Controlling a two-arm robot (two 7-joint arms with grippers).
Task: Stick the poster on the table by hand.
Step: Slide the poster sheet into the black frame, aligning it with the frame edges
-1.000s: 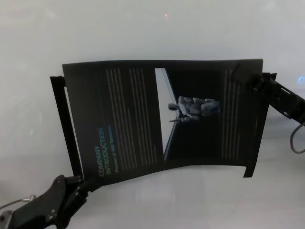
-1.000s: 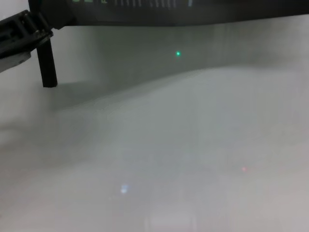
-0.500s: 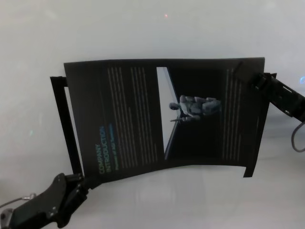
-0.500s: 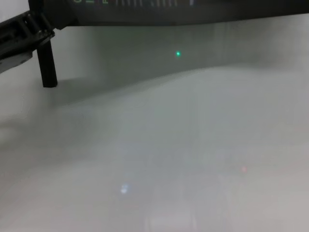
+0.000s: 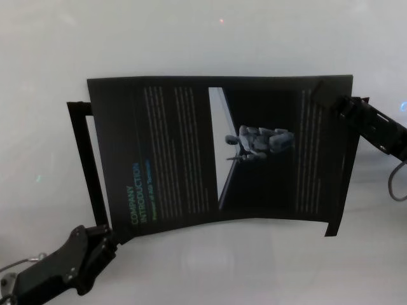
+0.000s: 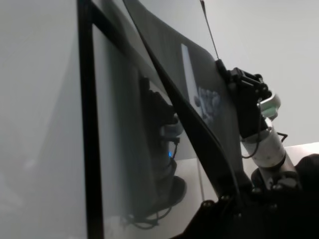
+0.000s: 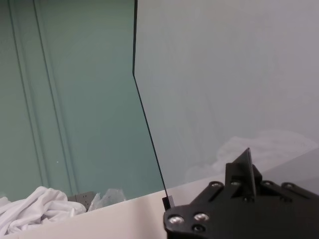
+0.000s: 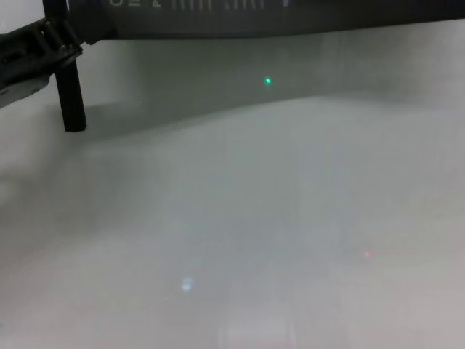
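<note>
head view: poster (image 5: 216, 152) bowed, left gripper (image 5: 105, 240) pinching near corner, right gripper (image 5: 331, 101) clamped on far corner. uneven pressing onto table (image 5: 203, 38) risks creases.

Teal wall (image 7: 75, 99), white cloth (image 7: 30, 211)

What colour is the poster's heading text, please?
Teal on the black poster; clearest in the head view.
</note>
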